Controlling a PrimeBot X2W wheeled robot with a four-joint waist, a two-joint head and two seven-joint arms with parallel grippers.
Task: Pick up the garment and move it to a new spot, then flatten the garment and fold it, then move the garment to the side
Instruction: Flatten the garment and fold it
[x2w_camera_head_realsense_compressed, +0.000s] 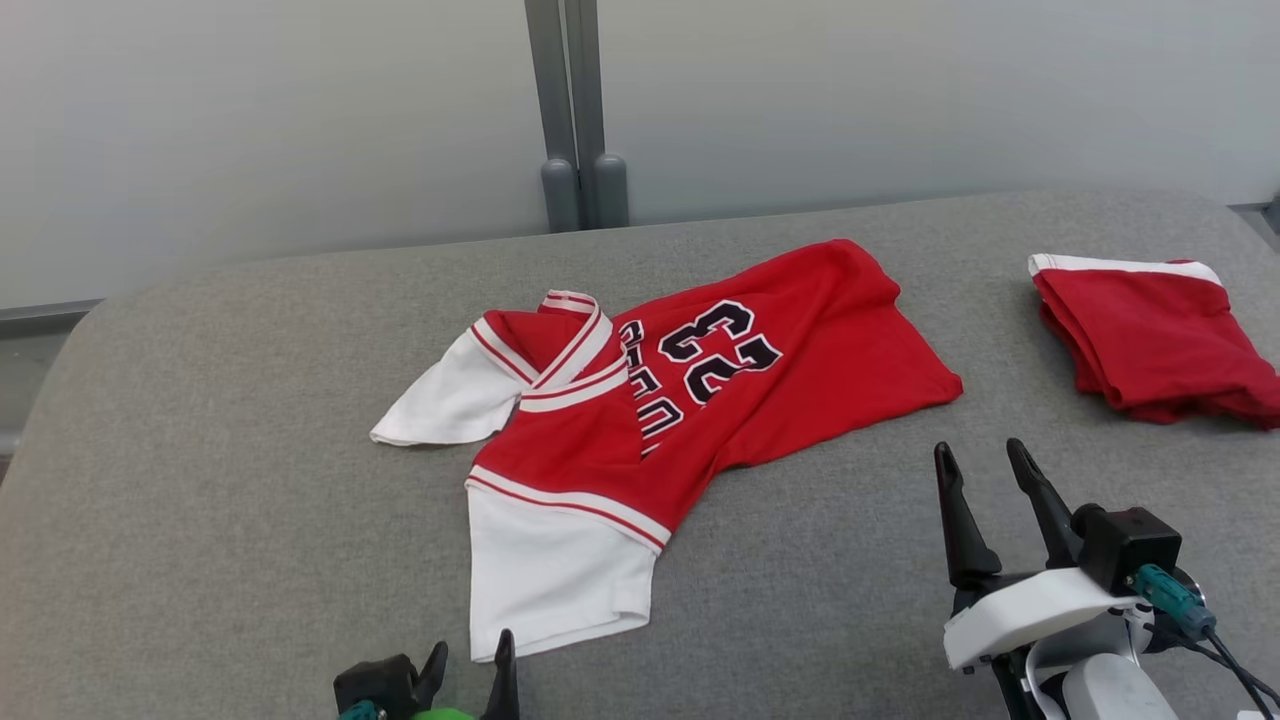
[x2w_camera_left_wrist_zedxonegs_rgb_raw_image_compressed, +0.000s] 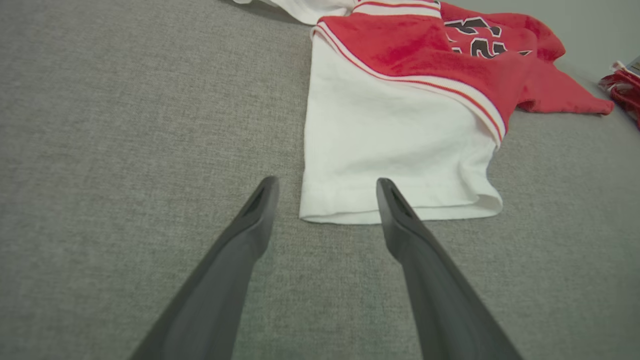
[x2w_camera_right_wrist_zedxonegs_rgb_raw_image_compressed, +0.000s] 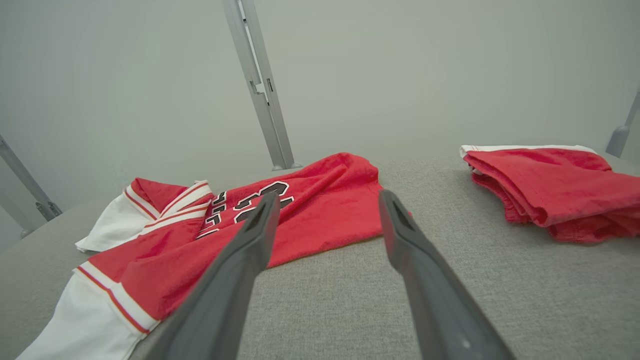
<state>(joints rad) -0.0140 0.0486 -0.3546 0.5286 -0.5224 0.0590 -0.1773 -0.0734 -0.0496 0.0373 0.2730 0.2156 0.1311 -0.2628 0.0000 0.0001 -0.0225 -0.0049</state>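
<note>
Red number-23 jersey is lying rumpled mid grey counter, its long axis running from the white sleeve on the robot's side out to the red hem at far right. Left tool is hovering spread wide and empty just short of that sleeve's cuff, making it the nearer one. Right tool, also spread and empty, is pointing near the hem corner, a folded red garment lying off to its right.

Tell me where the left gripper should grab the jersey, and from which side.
Probably take the near white sleeve of the jersey at its hem, coming from the robot's side: that free edge lies flat just ahead of the open left gripper.
</note>
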